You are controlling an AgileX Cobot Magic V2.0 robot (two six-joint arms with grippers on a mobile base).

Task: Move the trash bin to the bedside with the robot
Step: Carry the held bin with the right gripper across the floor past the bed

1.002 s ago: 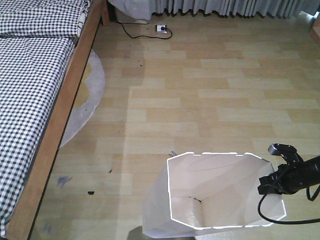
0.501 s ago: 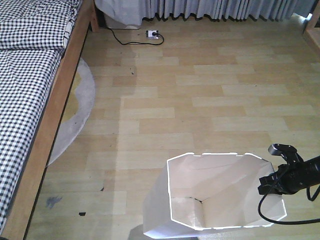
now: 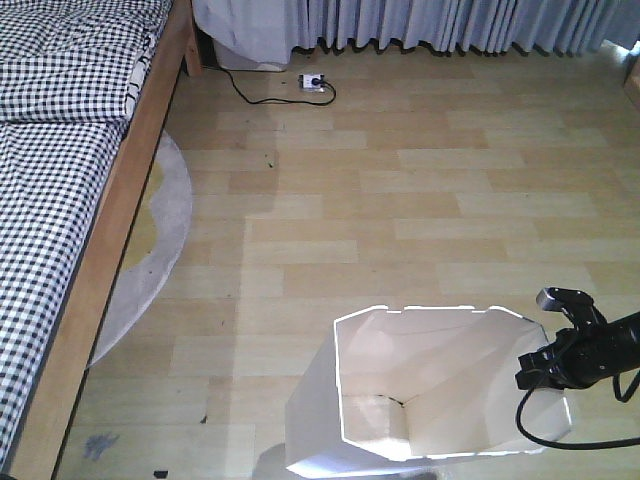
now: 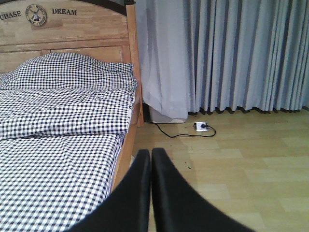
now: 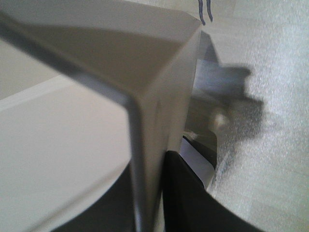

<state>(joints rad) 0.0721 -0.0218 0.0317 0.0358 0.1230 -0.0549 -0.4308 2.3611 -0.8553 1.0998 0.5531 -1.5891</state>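
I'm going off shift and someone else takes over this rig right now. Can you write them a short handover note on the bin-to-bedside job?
The left gripper is shut and empty, pointing toward the bed.
The right gripper is shut on the trash bin, pinching its right-hand wall at the rim.
The bin sits mouth up, well to the right of the bed, with open floor and a grey rug between them.
Done: bin gripped.
Left: bring it beside the bed's wooden side rail, then release.

Front high, downward; left wrist shares bed point(image 3: 60, 200).
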